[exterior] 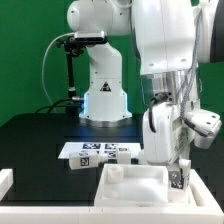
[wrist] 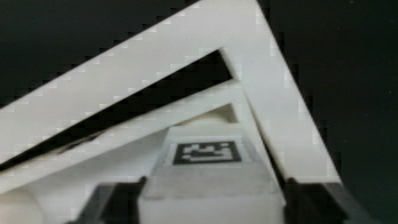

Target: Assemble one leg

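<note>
My gripper (exterior: 175, 172) hangs over the right side of the large white panel (exterior: 128, 186) at the front of the table. It is opening around a leg (exterior: 177, 181), a small white block with a black-and-white tag, upright at the panel's right corner. In the wrist view the leg (wrist: 210, 152) fills the gap between my two dark fingers (wrist: 118, 203), tag facing the camera, and my gripper (wrist: 214, 206) is opening at its sides. Below it run the panel's white raised edges (wrist: 107, 100). Whether the leg touches the panel cannot be told.
The marker board (exterior: 95, 152) lies on the black table behind the panel. My own white robot base (exterior: 105, 95) stands at the back. A black camera stand (exterior: 68, 70) rises at the back left. White frame edges (exterior: 6, 183) border the table front.
</note>
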Available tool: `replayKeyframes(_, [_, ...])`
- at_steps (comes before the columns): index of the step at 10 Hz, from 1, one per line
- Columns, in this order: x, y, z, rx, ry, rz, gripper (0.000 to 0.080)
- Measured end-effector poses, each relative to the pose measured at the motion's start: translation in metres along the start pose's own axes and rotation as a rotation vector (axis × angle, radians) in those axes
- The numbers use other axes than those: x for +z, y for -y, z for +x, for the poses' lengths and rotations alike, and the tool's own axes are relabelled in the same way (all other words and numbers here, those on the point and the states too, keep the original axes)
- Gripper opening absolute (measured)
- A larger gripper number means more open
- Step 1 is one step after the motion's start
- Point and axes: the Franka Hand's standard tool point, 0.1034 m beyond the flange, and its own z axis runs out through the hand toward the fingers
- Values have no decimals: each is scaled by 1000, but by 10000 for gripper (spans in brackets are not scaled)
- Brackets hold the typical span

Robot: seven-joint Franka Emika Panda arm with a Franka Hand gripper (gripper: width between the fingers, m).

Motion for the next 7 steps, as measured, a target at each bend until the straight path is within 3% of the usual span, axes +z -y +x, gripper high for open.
replayKeyframes(1, [0,0,0,-4,0,0,569])
replayKeyframes(2, [-2,0,-2,-19,2,-1,569])
replayKeyframes(3, [-10,1,-7,-31,13,6,633])
replayKeyframes(5, [-41,12,-18,-59,51,35,644])
replayKeyframes(6, [-44,13,-15,-51,54,17,649])
replayKeyframes(7, [-42,12,-14,-52,52,20,649])
